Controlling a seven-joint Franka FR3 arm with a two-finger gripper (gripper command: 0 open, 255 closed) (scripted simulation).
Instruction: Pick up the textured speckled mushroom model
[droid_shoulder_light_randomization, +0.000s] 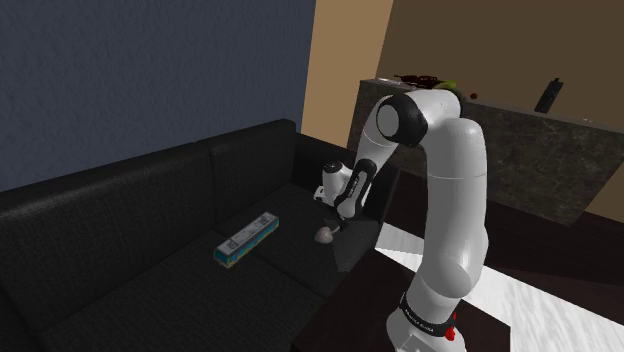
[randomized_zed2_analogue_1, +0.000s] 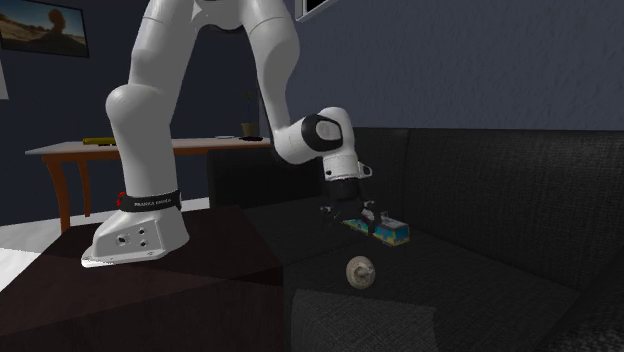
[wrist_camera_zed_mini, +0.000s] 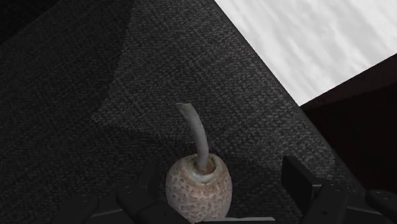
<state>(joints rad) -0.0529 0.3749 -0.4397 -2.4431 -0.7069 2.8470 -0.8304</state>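
The speckled mushroom (wrist_camera_zed_mini: 198, 188) is pale beige with a thin curved grey stem. It lies on its side on the black fabric sofa seat (droid_shoulder_light_randomization: 150, 250), near the seat's front edge. My black gripper (wrist_camera_zed_mini: 221, 177) is open and low over it. The cap sits between the two fingers, closer to one finger (wrist_camera_zed_mini: 147, 191) than to the other (wrist_camera_zed_mini: 299, 184), and is not clasped. In the shoulder view the mushroom (droid_shoulder_light_randomization: 326, 235) lies just below the gripper (droid_shoulder_light_randomization: 341, 222). The second exterior view shows the mushroom (randomized_zed2_analogue_1: 360, 270) on the seat under the gripper (randomized_zed2_analogue_1: 360, 216).
A flat blue and white box (droid_shoulder_light_randomization: 245, 239) lies on the seat further along the sofa, close behind the gripper in the second exterior view (randomized_zed2_analogue_1: 385, 230). A wooden table (randomized_zed2_analogue_1: 150, 150) stands behind the arm. A stone-topped counter (droid_shoulder_light_randomization: 520, 140) lies beyond the sofa's end.
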